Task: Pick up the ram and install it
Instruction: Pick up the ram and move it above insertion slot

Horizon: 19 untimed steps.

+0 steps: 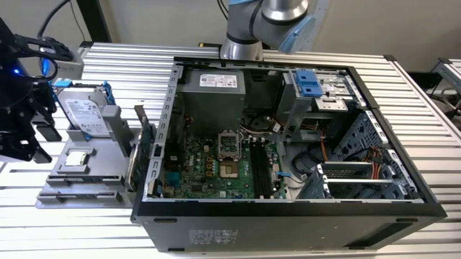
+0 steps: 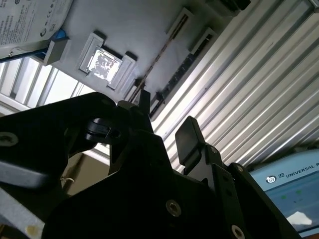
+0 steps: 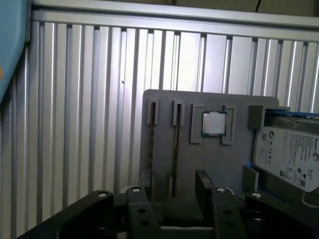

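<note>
Ram (image 3: 175, 149) stands on edge in a slot of the gray tray (image 3: 234, 169), near a processor chip (image 3: 214, 123) and a hard drive (image 3: 289, 154). The tray lies on the ribbed surface (image 3: 89, 99), between the open computer case (image 1: 288, 135) and the surface's edge at the exterior view's left. The gripper (image 3: 175, 186) is open, well above the tray.

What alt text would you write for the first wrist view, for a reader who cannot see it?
The open gripper hovers over a grey holder on a ribbed metal table. The holder carries two long narrow slots with dark strips in them, a square processor and a hard drive.
</note>
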Each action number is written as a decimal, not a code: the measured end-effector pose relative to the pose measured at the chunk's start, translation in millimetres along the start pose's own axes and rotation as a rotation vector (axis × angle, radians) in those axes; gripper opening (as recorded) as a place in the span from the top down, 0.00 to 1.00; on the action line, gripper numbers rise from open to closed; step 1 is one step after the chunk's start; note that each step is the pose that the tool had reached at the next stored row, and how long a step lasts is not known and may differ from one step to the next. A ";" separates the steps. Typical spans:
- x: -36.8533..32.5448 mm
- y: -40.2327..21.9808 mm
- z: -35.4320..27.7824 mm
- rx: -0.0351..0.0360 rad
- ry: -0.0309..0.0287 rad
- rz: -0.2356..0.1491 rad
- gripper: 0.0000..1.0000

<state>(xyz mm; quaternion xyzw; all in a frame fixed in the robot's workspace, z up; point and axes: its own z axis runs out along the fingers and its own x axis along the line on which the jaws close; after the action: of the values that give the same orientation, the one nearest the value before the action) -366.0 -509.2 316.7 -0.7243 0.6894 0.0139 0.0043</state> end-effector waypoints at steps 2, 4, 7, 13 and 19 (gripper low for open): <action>0.1 0.1 2.4 0.0000 0.0001 0.000 0.00; 0.6 0.1 5.0 0.0000 0.0001 0.000 0.00; 3.1 0.2 8.7 -0.0002 0.0003 0.000 0.00; 6.9 0.3 14.5 -0.0001 0.0002 0.000 0.00; 7.1 0.2 20.9 -0.0001 0.0002 0.000 0.00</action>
<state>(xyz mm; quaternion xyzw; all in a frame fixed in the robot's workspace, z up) -366.2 -515.8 295.6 -0.7243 0.6893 0.0139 0.0042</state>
